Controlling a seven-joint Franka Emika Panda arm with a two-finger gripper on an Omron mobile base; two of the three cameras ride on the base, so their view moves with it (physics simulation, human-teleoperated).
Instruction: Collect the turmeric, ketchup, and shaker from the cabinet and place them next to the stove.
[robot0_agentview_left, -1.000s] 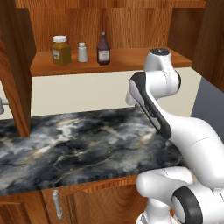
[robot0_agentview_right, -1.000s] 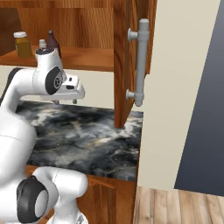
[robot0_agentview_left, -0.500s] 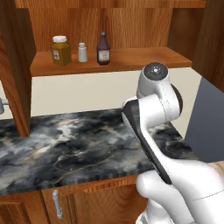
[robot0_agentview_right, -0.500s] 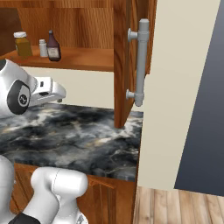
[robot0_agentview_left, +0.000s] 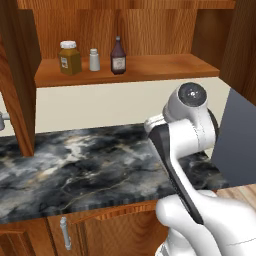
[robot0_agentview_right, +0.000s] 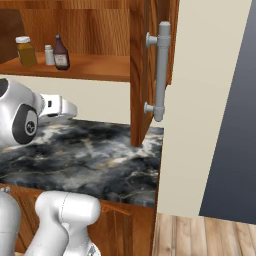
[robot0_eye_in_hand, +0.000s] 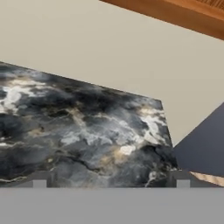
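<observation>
On the shelf of the open wooden cabinet (robot0_agentview_left: 150, 67) stand the turmeric jar (robot0_agentview_left: 70, 57), the small white shaker (robot0_agentview_left: 93, 60) and the dark ketchup bottle (robot0_agentview_left: 118, 56), in a row at the left. From the right base view the same three read turmeric (robot0_agentview_right: 26, 51), shaker (robot0_agentview_right: 49, 55), ketchup (robot0_agentview_right: 61, 53). My gripper (robot0_eye_in_hand: 111, 180) is open, its fingertips (robot0_eye_in_hand: 39, 180) far apart with nothing between them, low over the marble counter (robot0_eye_in_hand: 78, 131) and well below the shelf. The stove is out of view.
The cabinet's open door with its long grey bar handle (robot0_agentview_right: 160, 70) hangs over the counter's right end. A second door (robot0_agentview_left: 15, 75) stands open at the left. A dark grey panel (robot0_agentview_left: 240, 145) rises to the right of the counter (robot0_agentview_left: 75, 165).
The arm has folded back toward the base and the hand has swung lower and leftward over the counter. The jaws have spread a little wider. The three containers have not moved.
</observation>
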